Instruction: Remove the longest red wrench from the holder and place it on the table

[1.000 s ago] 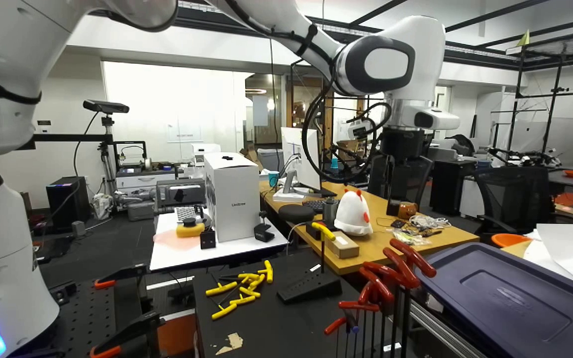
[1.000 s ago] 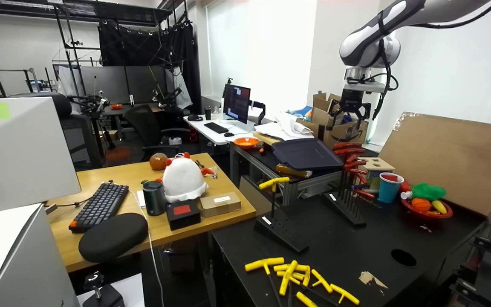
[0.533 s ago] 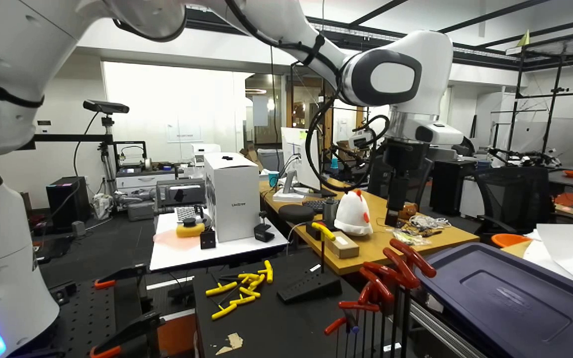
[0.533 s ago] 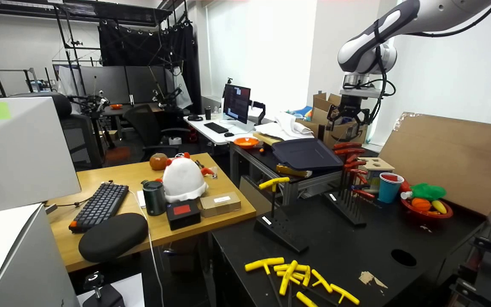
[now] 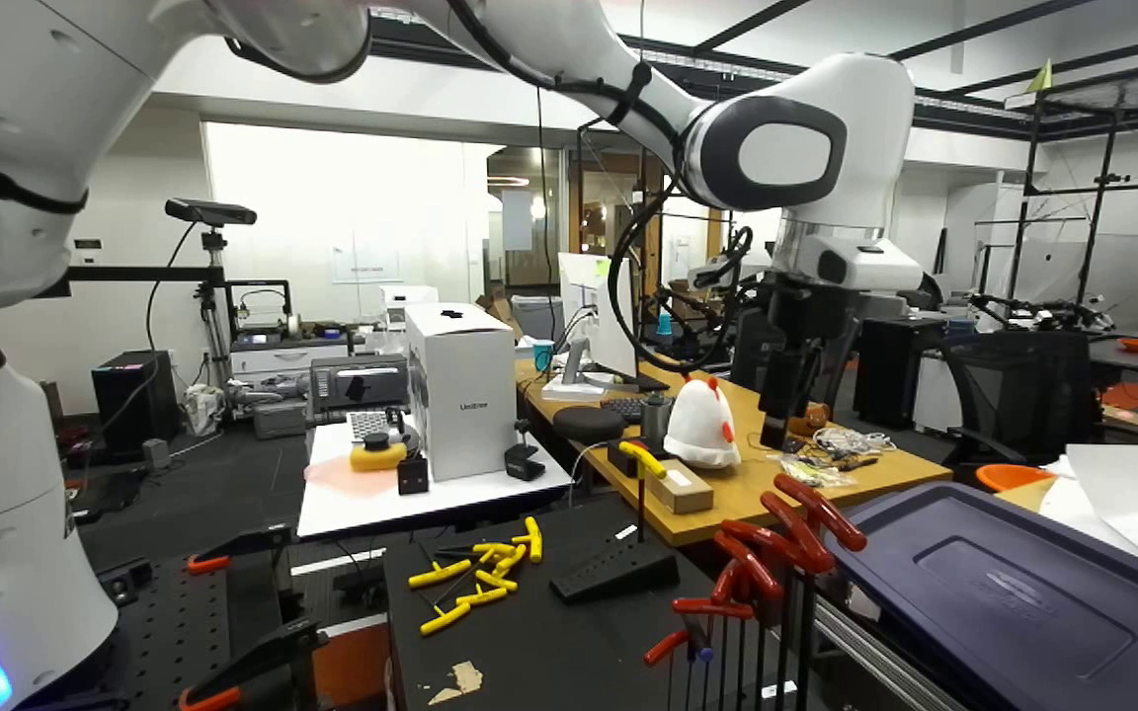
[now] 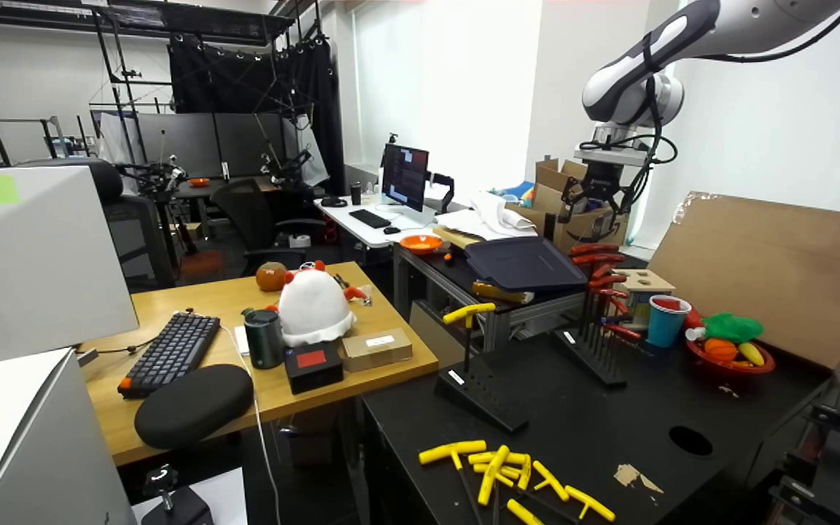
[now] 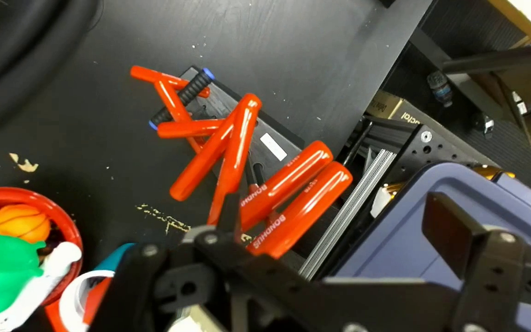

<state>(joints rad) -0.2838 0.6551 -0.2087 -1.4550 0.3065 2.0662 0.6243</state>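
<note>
Several red T-handled wrenches stand upright in the dark holder point(image 6: 589, 359) on the black table point(image 6: 558, 430). The longest red wrench point(image 7: 303, 210) appears to be the outermost, its red handle lying beside another large one in the wrist view. Its handle is also at the top of the set in both exterior views point(image 5: 821, 512) point(image 6: 595, 249). My gripper point(image 7: 339, 221) is open and empty, above the wrench handles. In the wrist view one finger overlaps the red handles and the other is over the blue lid. The gripper shows in both exterior views point(image 5: 776, 425) point(image 6: 595, 210), touching no wrench.
A dark blue bin lid point(image 5: 1014, 592) lies beside the red wrenches. A second holder with one yellow wrench point(image 6: 469, 313) and several loose yellow wrenches point(image 6: 493, 474) are on the table. A blue cup point(image 6: 666, 322) and a red bowl point(image 6: 730, 364) of toys stand near the red set.
My open gripper has come down and moved slightly outward over the red wrenches, mostly in the first half second. Since then it has shifted and turned only a little. The wrenches have not moved.
</note>
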